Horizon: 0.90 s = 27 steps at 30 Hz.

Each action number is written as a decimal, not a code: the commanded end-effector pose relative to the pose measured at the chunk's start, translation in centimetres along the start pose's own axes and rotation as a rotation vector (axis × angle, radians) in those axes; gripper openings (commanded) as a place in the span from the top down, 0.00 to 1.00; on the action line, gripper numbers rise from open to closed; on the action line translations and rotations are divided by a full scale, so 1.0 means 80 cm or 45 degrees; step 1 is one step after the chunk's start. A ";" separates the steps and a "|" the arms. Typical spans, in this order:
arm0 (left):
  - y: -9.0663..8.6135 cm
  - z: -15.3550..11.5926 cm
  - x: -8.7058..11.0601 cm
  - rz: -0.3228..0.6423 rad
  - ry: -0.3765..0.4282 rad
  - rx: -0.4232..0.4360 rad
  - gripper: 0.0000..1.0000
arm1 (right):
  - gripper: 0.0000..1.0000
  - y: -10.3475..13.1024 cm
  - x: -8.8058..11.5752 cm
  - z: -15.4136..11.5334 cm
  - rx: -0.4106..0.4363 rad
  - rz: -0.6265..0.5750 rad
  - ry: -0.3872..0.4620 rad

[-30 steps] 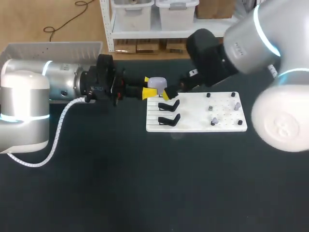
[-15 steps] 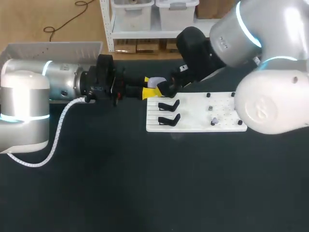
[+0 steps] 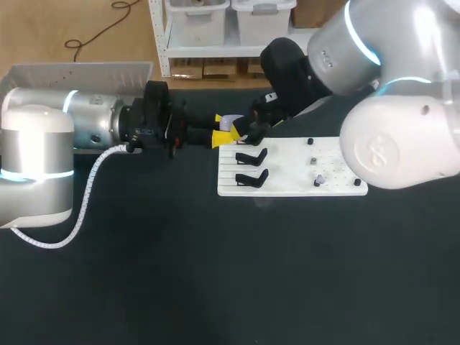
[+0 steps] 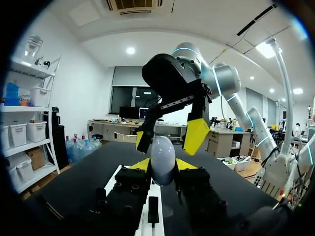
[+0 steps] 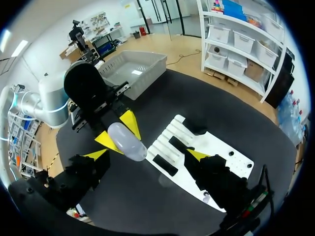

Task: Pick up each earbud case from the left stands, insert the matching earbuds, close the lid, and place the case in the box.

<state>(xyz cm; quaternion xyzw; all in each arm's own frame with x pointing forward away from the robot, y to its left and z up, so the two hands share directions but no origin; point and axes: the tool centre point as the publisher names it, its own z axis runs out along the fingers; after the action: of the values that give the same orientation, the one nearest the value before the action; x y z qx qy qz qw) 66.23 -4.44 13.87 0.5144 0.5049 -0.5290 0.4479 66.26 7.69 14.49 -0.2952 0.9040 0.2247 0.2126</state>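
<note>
Since two yellow-tipped claws crowd one small smooth object, the likely trouble is a clash or a squeeze-out.

Head view: left gripper (image 3: 221, 131) clamps the pale lilac egg-shaped plastic earbud case (image 3: 232, 123) in the air, just off the far left corner of the white flat plastic board (image 3: 287, 183). Right gripper (image 3: 248, 129) is right at the case, over that same corner, beyond the black angled plastic stands (image 3: 251, 156) on the board's left part. A dropped case would probably land on those stands or bounce off the board.

Left wrist view: case (image 4: 162, 156) is pinched from both sides by the left gripper (image 4: 162, 166). Its long axis runs out along those fingers, narrower end pointing away from the left arm. Right gripper (image 4: 168, 140) has its fingers spread, one either side of that far end; cannot tell if they touch. Closing off-centre on the rounded end could pop the case out, or the tips could hit the left fingers.

Right wrist view: right gripper (image 5: 146, 155) is wide open, with the case (image 5: 127, 141) ahead between its fingers and apart from both. Left gripper (image 5: 119, 132) grips the case's other end. The axis slants toward the board (image 5: 216, 147). Lid seam not visible, so a twist while prying is a risk.
</note>
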 end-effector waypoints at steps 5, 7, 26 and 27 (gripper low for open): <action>-0.002 0.000 0.000 0.002 -0.002 -0.006 1.00 | 0.00 -0.006 -0.003 0.004 0.023 0.015 -0.001; -0.002 0.000 0.000 0.002 -0.002 -0.006 1.00 | 0.00 -0.008 -0.004 0.004 0.032 0.020 -0.006; -0.002 0.000 0.000 0.002 -0.002 -0.006 1.00 | 0.00 -0.029 -0.029 -0.068 0.187 -0.032 -0.198; -0.002 0.000 0.000 0.002 -0.002 -0.006 1.00 | 0.00 -0.032 -0.028 -0.073 0.224 -0.039 -0.187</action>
<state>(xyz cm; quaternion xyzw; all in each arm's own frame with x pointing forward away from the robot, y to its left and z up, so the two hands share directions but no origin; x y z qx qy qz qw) 66.23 -4.44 13.86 0.5144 0.5049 -0.5289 0.4480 69.61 5.15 18.54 -0.2849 0.8907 0.2016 0.2912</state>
